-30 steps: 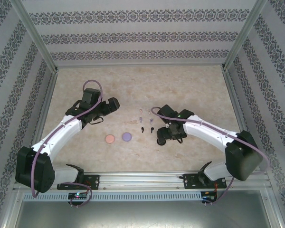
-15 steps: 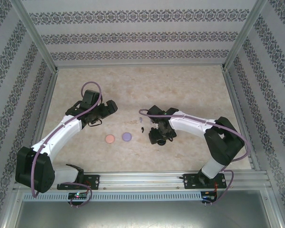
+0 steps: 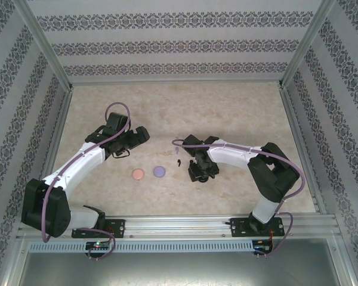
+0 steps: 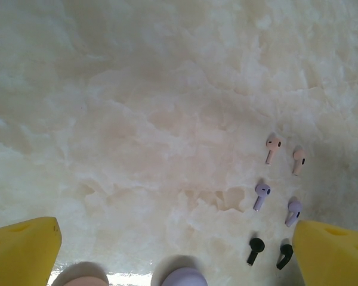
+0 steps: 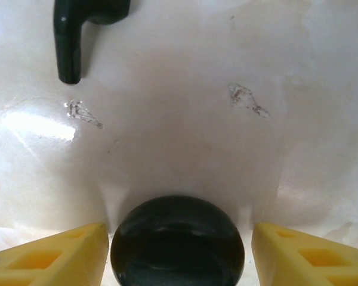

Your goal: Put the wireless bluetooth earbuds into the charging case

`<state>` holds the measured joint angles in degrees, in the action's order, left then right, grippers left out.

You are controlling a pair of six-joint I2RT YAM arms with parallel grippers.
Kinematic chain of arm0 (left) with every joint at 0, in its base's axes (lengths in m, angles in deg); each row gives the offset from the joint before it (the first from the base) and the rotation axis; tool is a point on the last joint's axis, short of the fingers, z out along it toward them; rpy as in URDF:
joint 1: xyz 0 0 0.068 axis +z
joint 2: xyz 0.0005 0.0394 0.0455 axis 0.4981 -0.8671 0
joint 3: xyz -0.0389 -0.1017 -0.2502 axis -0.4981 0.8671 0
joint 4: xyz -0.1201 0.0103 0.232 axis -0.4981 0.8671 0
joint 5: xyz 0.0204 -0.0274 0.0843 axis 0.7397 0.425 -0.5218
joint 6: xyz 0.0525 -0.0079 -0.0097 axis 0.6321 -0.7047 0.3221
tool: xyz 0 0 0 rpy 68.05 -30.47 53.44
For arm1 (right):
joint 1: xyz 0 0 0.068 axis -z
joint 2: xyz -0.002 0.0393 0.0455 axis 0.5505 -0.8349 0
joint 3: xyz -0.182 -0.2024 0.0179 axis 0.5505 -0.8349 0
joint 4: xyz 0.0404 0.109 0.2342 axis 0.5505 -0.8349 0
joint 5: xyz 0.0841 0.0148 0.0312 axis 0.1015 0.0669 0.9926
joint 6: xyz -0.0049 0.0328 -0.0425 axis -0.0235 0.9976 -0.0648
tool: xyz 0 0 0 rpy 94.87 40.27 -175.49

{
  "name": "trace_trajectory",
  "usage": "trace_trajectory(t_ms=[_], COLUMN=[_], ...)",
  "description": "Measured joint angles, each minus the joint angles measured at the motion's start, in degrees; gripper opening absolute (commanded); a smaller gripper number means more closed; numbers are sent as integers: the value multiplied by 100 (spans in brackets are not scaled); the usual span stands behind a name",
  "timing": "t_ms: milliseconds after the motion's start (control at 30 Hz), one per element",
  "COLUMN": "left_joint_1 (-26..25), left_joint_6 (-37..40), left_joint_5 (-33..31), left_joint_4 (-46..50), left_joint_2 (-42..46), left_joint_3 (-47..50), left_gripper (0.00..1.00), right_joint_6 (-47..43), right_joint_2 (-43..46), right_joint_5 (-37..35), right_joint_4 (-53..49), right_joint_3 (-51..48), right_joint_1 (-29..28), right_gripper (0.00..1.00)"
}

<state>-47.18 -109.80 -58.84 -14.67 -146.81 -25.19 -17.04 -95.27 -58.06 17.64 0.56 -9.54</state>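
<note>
Left wrist view gives the plainest count: all six earbuds [image 4: 298, 159] lie loose on the bench [image 4: 137, 107], none of them in any case. They sit in three rows of two, the pink pair [image 4: 272, 148], the purple pair [image 4: 261, 195] and the black pair [image 4: 255, 250], close together near the middle of the bench and well away from every edge.

Three round discs, which I take to be the charging cases, match those colours. The pink disc [image 3: 138, 173] and purple disc [image 3: 160, 171] rest side by side, left of the earbuds and nearer the front edge. No opening or well shows on either, so they look closed. The black disc [image 5: 176, 241] lies on the other side of the cluster, with one black earbud [image 5: 77, 30] just beyond it.

The right gripper [image 3: 199, 174] is down at the bench with its yellow fingers [image 5: 53, 256] standing apart on either side of the black disc. A sliver of bench shows beside one finger, so I read it as straddling the disc rather than clamped on it. The left gripper [image 4: 176, 238] hangs over the bench left of the middle, jaws spread wide and empty.

By my judgement the task is at its very start — no bud seated, no case opened. Taking hold of a case, getting it open and seating all six buds are all yet to do.
</note>
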Motion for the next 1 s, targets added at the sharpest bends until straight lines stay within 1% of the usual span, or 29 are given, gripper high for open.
trace_trajectory(t_ms=[200, 300, 333, 400, 567, 700, 833, 933, 1000], left_joint_1=[0, 0, 0, 0, 0, -28, -39, -46, -63], left_joint_6=[22, 22, 22, 17, -7, 9, 125, 153, 140], left_joint_5=[26, 39, 46, 52, 114, 208, 525, 876, 1084], left_joint_4=[4, 13, 17, 42, 223, 111, -671, -1681, -2396], left_joint_2=[0, 4, 9, 17, 17, 96, 310, 391, 356], left_joint_3=[-20, -79, -98, -127, -352, -354, -35, 428, 780], left_gripper=[99, 99, 99, 99, 100, 100, 99, 99, 99], right_joint_6=[114, 186, 210, 240, 302, 411, 691, 1069, 1493], right_joint_2=[-87, -87, -87, -79, 11, 518, 1176, 1423, 1467], right_joint_5=[-85, -175, -203, -223, -269, -199, -4, 179, 354], right_joint_4=[59, 61, 61, 52, 28, 2, 48, 363, 743], right_joint_3=[-2, 0, 0, 2, -9, 2, 310, 675, 817], right_joint_1=[-144, -205, -225, -243, -269, -219, 96, 533, 894], right_gripper=[55, 48, 43, 37, 36, 36, 36, 35, 36])
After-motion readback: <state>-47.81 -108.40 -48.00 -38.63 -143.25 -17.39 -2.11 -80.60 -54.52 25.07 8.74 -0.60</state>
